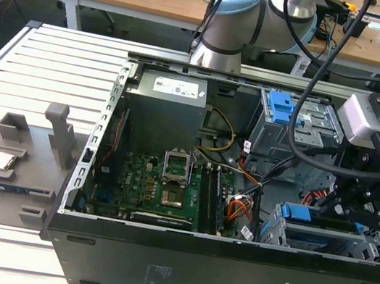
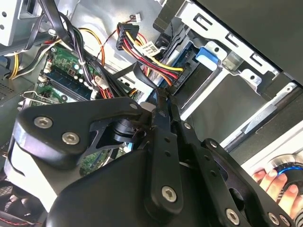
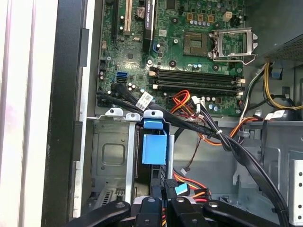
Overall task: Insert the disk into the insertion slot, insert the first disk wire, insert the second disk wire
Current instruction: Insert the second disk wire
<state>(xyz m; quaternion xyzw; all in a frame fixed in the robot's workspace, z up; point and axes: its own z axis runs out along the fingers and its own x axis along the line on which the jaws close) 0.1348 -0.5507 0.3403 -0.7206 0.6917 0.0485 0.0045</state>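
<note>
Disk seated in its cage, gripper at the cable end

We see the open computer case lying on a slatted white table, with the green motherboard exposed. At the exterior view's right, the disk sits inside the insertion slot, a low grey metal cage near the case's front corner. Its bright blue carrier shows as a strip along the top edge and a blue tab at one end. In the first wrist view the same blue carrier stands on edge between the grey rails of the slot, its dark body running down toward the gripper.

The gripper hangs right over the disk's end. In both wrist views its black fingers are drawn close together, pinching a thin black cable right at the disk's end. Whether the plug is fully seated we cannot tell.

A person's fingertips show in the second wrist view.
</note>
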